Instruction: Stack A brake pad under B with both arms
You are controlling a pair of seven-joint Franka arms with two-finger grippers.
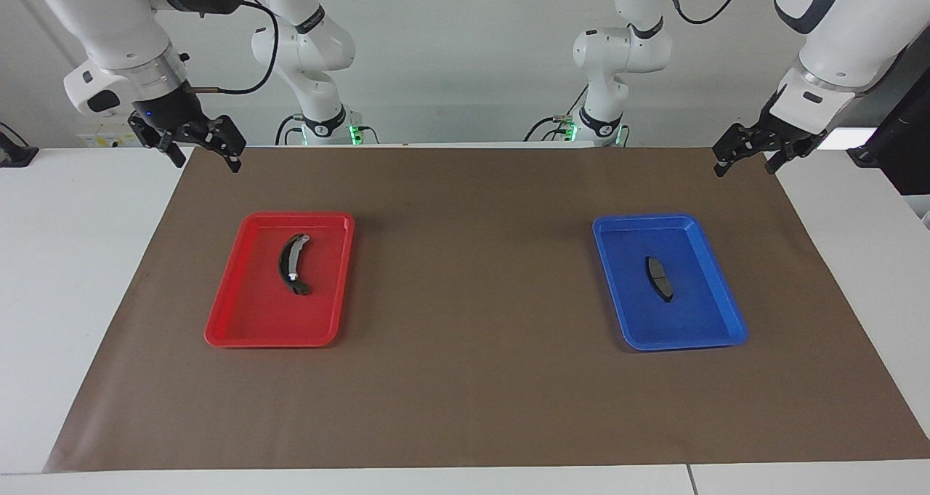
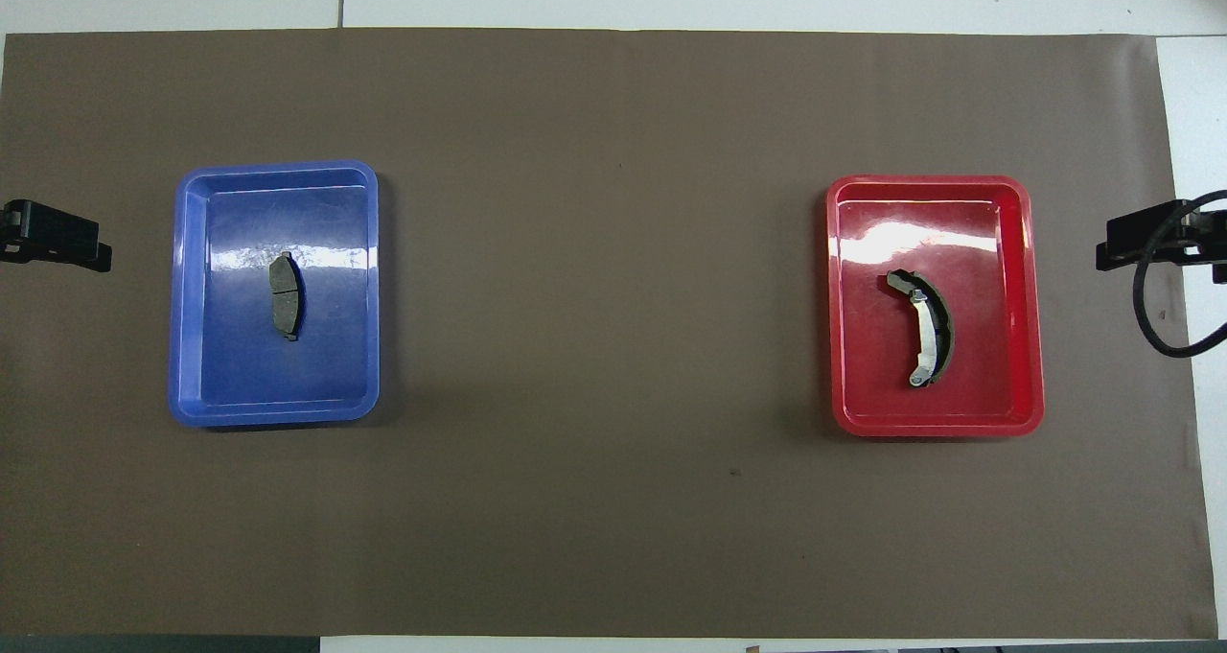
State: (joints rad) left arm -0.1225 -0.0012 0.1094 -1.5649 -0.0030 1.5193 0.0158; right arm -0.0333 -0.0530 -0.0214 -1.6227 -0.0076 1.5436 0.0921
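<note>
- A brake pad (image 1: 660, 278) (image 2: 285, 296): a small, flat, dark grey oblong, slightly curved and plain. It lies flat near the middle of the blue tray (image 1: 716, 328) (image 2: 276, 409), at the right of the facing view and the left of the overhead view, its long side running up and down the frame.
- B (image 1: 292, 263) (image 2: 924, 327): a longer, strongly curved black crescent with a light grey strip along its inner face and a shiny silver spot. It lies in the red tray (image 1: 240, 331) (image 2: 935, 426), left of centre in the facing view and at the right of the overhead view, well apart from the pad.
</note>
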